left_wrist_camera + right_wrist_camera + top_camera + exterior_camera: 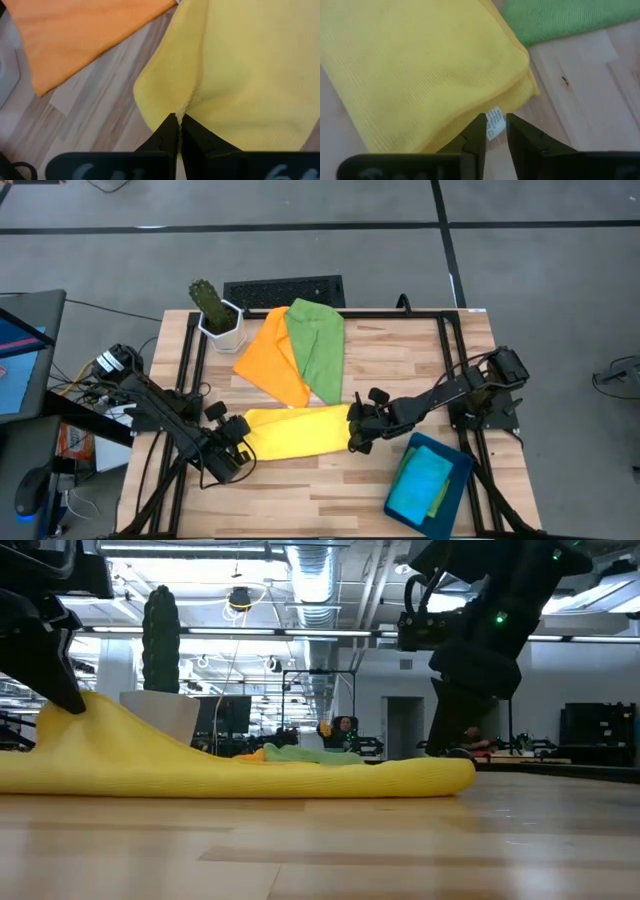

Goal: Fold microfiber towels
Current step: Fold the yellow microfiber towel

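A yellow towel (295, 432), folded into a long band, lies across the table's middle. My left gripper (237, 436) is shut on its left end, which is raised (80, 715). Its right end (445, 775) rests on the table. My right gripper (495, 122) is at that end, open, with a finger on either side of the towel's white label (494, 125); I cannot tell whether they touch it. An orange towel (272, 355) and a green towel (318, 345) lie spread at the far side and overlap. My left gripper pinches the yellow towel's left end at its edge (187, 105) between its two shut fingers (167, 132); the cloth puckers there. The fingers slant down from the table's left. That end is lifted off the table, and the cloth slopes down from it to the part lying flat.
A dark teal tray (455, 498) at the near right holds a blue towel (420, 480). A cactus in a white pot (215, 315) stands at the far left corner. Black rails (400, 315) run along the table's edges. Bare wood shows at the near middle.
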Robot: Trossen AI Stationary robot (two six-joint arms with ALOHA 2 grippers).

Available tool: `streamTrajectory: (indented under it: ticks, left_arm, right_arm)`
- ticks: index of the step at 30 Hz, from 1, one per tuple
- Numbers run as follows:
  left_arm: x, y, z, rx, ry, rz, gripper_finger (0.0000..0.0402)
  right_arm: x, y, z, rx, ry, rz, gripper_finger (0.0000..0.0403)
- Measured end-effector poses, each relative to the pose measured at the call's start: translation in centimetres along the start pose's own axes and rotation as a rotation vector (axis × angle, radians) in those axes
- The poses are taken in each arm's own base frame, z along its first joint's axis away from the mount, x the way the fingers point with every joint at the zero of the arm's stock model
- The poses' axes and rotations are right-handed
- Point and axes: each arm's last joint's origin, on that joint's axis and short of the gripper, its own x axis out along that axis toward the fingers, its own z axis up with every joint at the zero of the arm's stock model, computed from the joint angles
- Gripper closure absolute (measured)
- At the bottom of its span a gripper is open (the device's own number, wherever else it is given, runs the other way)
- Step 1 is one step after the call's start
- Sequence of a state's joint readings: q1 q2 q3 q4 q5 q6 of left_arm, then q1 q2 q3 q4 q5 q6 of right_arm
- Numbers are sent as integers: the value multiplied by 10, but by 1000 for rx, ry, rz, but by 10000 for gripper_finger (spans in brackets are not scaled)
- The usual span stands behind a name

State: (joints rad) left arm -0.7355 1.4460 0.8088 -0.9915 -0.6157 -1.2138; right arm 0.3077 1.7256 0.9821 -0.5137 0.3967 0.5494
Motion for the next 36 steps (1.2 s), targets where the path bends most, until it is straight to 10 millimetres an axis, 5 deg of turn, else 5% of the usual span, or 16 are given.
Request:
streamTrajectory:
  ticks: [14,23,28,36]
  left_arm:
    - [4,-1,7,34,-25,-8,401]
    - [4,-1,7,26,-25,-9,401]
    - [4,-1,7,19,-25,-6,401]
    - [4,-1,7,1,-24,-6,401]
  right_arm:
    - [19,-41,25,194,2,-6,184]
    - [37,-35,26,175,10,48,170]
    - [37,-35,26,159,3,44,212]
    - [36,-34,24,130,12,32,382]
